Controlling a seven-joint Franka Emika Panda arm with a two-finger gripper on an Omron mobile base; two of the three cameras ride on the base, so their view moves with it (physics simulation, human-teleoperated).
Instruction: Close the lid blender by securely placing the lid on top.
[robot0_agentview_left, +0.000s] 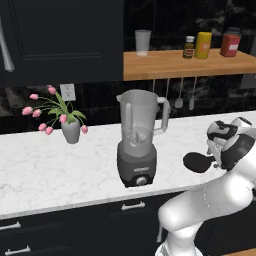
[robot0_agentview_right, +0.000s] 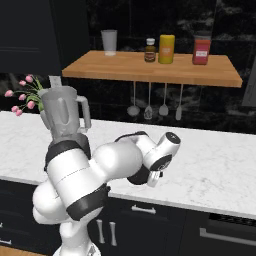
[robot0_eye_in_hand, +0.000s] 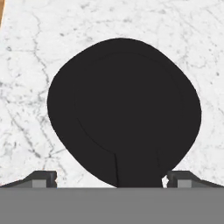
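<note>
The blender (robot0_agentview_left: 137, 142) stands upright on the white marble counter (robot0_agentview_left: 45, 170), its tall grey jar uncovered at the top and its dark base with a round knob facing front. To its right the black round lid (robot0_agentview_left: 197, 161) lies flat on the counter. In the hand view the lid (robot0_eye_in_hand: 124, 109) sits directly beneath my gripper (robot0_eye_in_hand: 111, 179), its short tab pointing down between the two fingertips (robot0_eye_in_hand: 43, 178). The jaws stand wide open, one on each side of the tab, with nothing held. In the right base view my arm hides the base of the blender (robot0_agentview_right: 62, 112).
A vase of pink tulips (robot0_agentview_left: 70, 127) stands left of the blender. Above the counter a wooden shelf (robot0_agentview_left: 190, 65) carries a clear cup (robot0_agentview_left: 142, 42) and three jars, with utensils (robot0_agentview_left: 179, 95) hanging below it. The counter's front edge runs just before the blender base.
</note>
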